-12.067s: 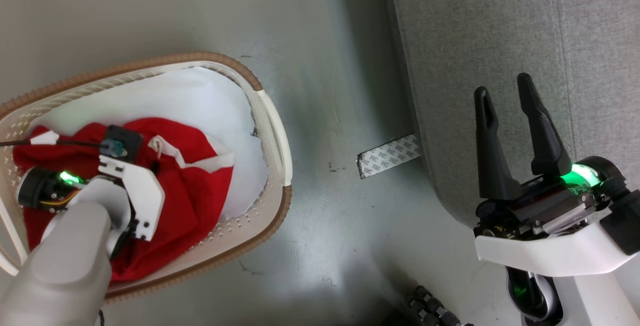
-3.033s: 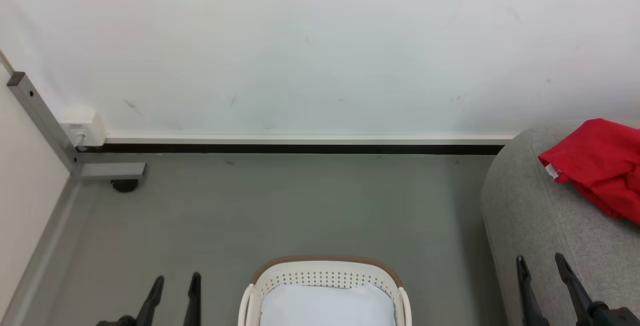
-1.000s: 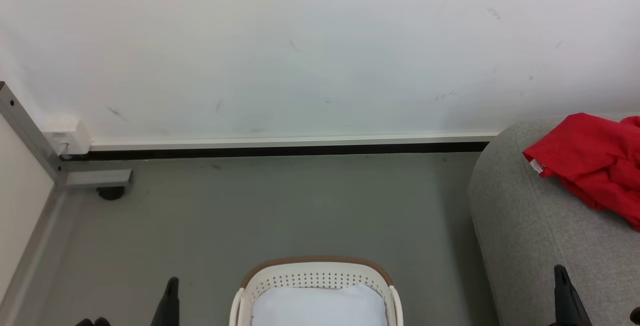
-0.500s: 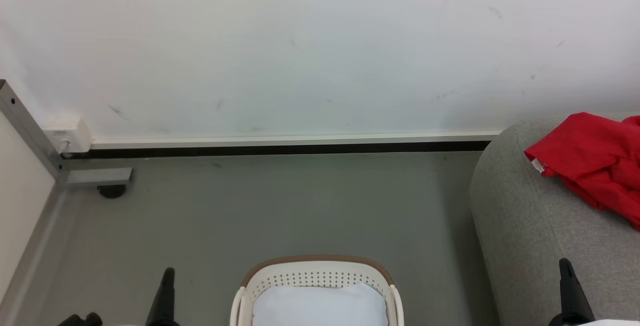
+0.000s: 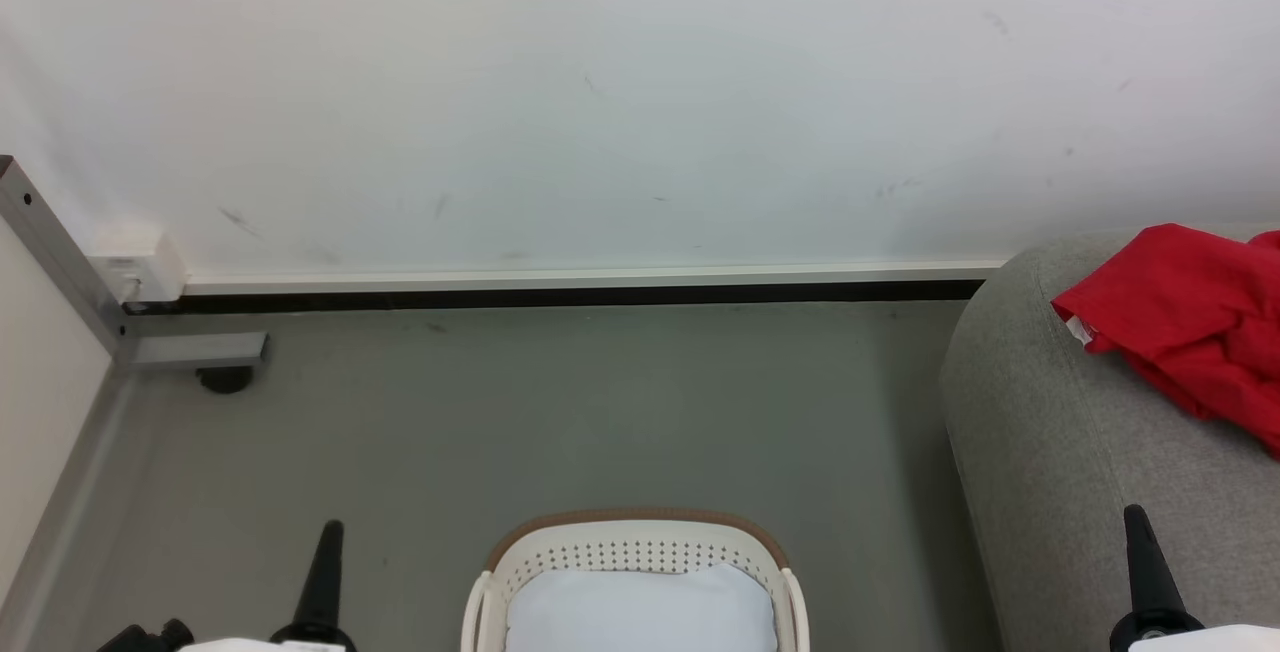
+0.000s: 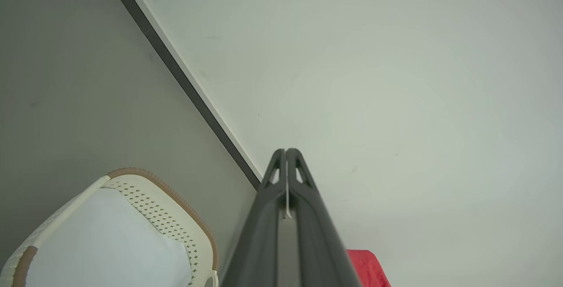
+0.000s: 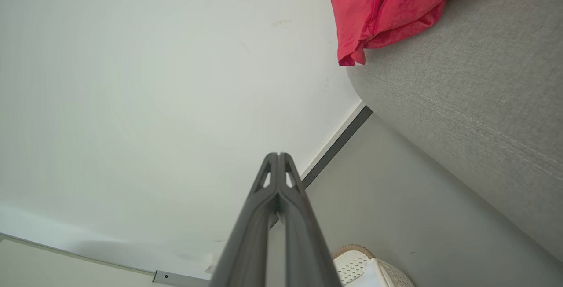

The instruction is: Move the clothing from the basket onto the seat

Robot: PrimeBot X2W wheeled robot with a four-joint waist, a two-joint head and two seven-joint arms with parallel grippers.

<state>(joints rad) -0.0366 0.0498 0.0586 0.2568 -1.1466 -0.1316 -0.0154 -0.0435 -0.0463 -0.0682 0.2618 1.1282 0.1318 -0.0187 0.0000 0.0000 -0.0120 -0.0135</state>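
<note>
Red clothing [image 5: 1190, 332] lies on the seat [image 5: 1050, 452] at right; basket [image 5: 630, 544] bottom centre. Left gripper [image 5: 330, 530] and right gripper [image 5: 1134, 514] closed, empty.

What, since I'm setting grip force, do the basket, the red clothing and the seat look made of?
The basket looks like rigid plastic: cream, smooth, walls pierced with regular holes; its brown rim band is ribbed, material unclear. The clothing is soft matte red fabric, slumped in loose folds. The seat seems light-grey woven upholstery over padding: visible weave, stitched seam, rounded edge.

White wall [image 5: 600, 82], dark skirting [image 5: 560, 297], grey floor [image 5: 560, 412] below.
</note>
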